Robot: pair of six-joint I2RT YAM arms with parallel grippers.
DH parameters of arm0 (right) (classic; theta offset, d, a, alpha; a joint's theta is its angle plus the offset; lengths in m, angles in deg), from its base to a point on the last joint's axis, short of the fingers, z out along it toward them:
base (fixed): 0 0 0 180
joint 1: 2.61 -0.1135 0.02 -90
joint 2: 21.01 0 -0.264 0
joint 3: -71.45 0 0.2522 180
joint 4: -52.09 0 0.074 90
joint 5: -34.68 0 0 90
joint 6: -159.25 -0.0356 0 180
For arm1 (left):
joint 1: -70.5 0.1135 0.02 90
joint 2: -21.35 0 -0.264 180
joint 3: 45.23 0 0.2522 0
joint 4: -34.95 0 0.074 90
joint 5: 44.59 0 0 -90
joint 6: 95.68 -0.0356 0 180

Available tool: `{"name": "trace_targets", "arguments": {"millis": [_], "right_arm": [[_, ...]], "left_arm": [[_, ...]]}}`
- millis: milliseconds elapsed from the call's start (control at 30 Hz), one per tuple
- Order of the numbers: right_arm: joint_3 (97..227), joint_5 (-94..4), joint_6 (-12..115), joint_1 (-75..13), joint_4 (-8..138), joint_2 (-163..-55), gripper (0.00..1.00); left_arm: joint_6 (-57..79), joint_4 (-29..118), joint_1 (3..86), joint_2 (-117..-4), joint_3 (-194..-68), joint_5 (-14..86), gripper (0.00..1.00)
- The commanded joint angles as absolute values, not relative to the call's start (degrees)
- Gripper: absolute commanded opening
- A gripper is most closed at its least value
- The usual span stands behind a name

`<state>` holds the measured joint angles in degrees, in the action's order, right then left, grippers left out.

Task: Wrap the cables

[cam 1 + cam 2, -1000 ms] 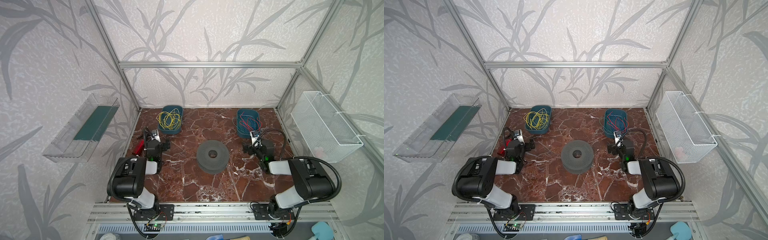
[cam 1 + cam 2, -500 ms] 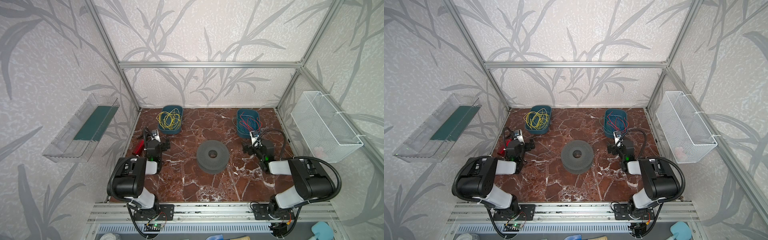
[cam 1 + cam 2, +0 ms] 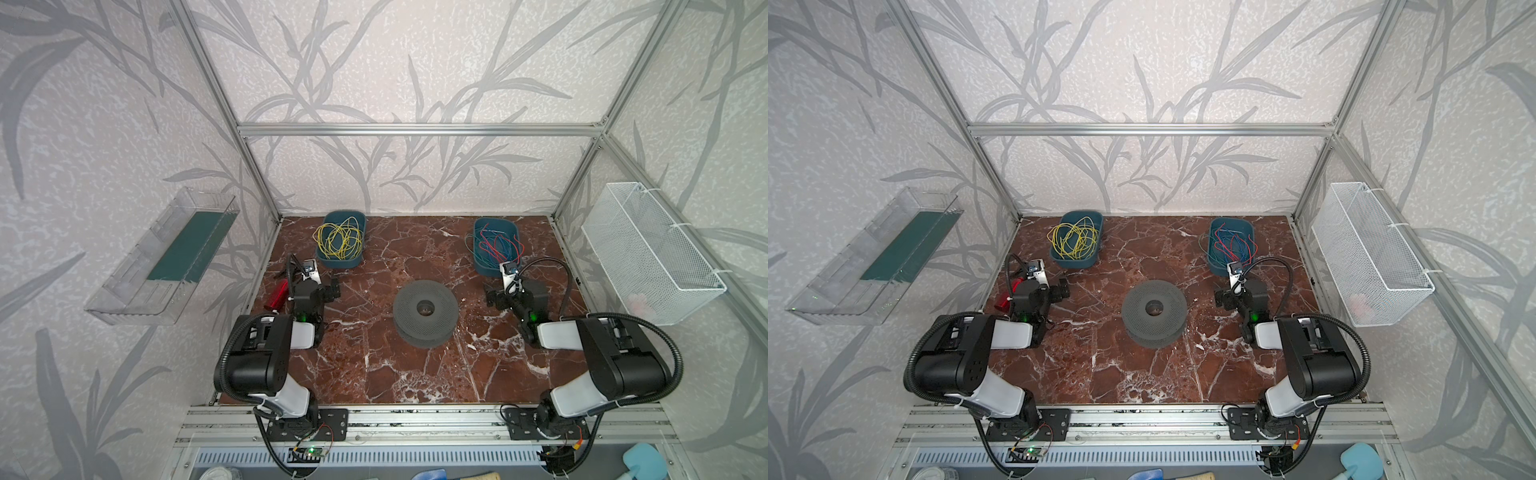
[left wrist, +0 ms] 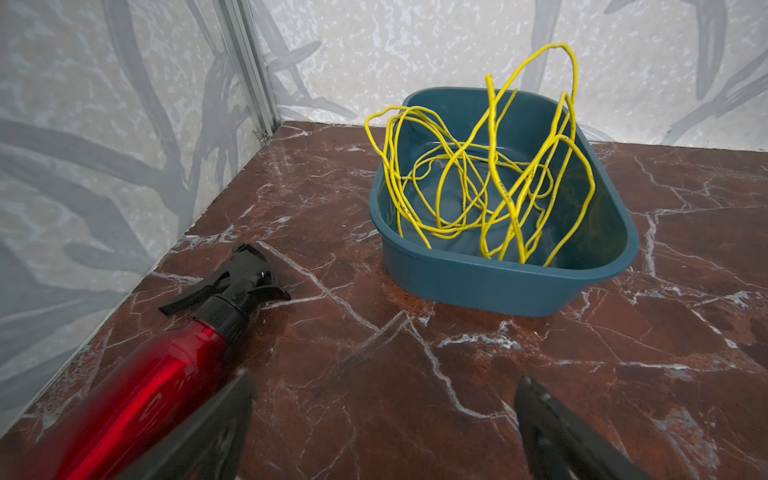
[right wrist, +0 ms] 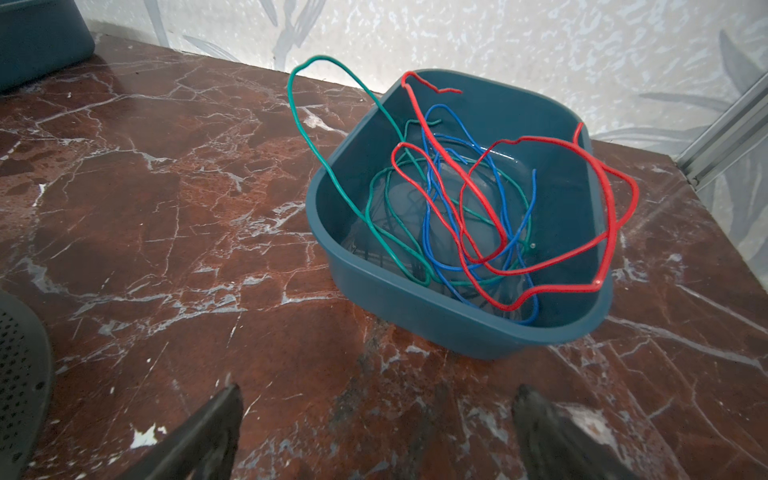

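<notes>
Nothing has moved since the earlier frames: we hold the left gripper (image 4: 384, 380) and right gripper (image 5: 376, 390) spread apart and empty, ready to pick, while the cables (image 3: 338, 241) lie loose in the teal bin (image 3: 337, 264) at 11 o'clock of the spool (image 3: 426, 311), centred for both arms

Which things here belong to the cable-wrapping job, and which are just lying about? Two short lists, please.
Belongs to the job: yellow cables, their teal tub, second tub of red, blue and green wires, probably the grey spool, left gripper and right gripper, both open.

Lying about: red spray bottle, white wire basket, clear wall tray.
</notes>
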<state>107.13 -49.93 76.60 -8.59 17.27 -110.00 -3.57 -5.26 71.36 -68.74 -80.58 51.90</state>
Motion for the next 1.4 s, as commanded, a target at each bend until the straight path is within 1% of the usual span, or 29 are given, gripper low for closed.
{"name": "trace_targets", "arguments": {"millis": [0,333,400,500,567,733,933,1000,1067,1100,1200,1233,1267,1300,1367], "right_arm": [[107.5,-50.6,76.4,-8.5,16.3,-109.0,0.99],[108.0,-51.3,76.1,-8.2,17.3,-108.9,0.99],[108.4,-51.3,76.2,-8.3,17.4,-108.9,0.99],[108.6,-51.9,76.2,-8.5,18.5,-108.1,0.99],[108.4,-52.6,76.3,-8.8,18.8,-106.4,0.99],[111.5,-52.4,76.9,-9.2,28.7,-102.5,0.99],[116.0,-55.6,78.4,-14.0,38.0,-93.4,0.99],[121.0,-59.6,75.1,-16.3,46.0,-89.9,0.99],[128.3,-65.9,71.2,-18.6,57.7,-87.9,0.99],[132.3,-67.3,68.6,-19.1,64.0,-87.4,0.99],[141.3,-67.7,60.7,-19.1,78.4,-86.3,0.99],[141.9,-68.4,57.1,-18.7,80.0,-85.7,0.99],[140.5,-69.4,51.8,-17.9,78.5,-85.0,0.99],[138.0,-66.8,48.1,-16.3,75.4,-84.1,0.99],[134.3,-58.3,44.5,-12.2,71.1,-83.1,0.99]], "left_arm": [[-4.3,-5.4,71.3,-68.4,-80.6,52.5,0.99],[-4.7,-5.8,70.8,-68.2,-80.4,53.8,0.99],[-5.8,-1.7,69.7,-65.5,-81.6,54.5,0.99],[-5.8,9.6,69.4,-61.2,-85.6,54.9,0.99],[-6.1,12.2,69.3,-59.5,-86.6,54.3,0.99],[-6.6,14.2,68.7,-53.5,-86.4,54.2,0.99],[-5.9,29.7,66.8,-42.6,-94.4,52.7,0.99],[-3.7,33.1,66.1,-40.1,-98.0,51.6,0.99],[-1.5,38.1,65.6,-38.3,-102.2,50.9,0.99],[0.7,41.2,65.3,-37.7,-104.9,51.1,0.99],[14.7,54.6,65.5,-37.9,-113.8,54.2,0.99],[18.7,57.7,65.8,-38.1,-115.5,53.2,0.99],[21.4,60.3,66.3,-38.1,-116.5,50.9,0.99],[22.8,59.9,66.8,-37.9,-116.0,48.5,0.99],[27.0,50.3,67.3,-36.0,-110.2,46.5,0.99]]}}
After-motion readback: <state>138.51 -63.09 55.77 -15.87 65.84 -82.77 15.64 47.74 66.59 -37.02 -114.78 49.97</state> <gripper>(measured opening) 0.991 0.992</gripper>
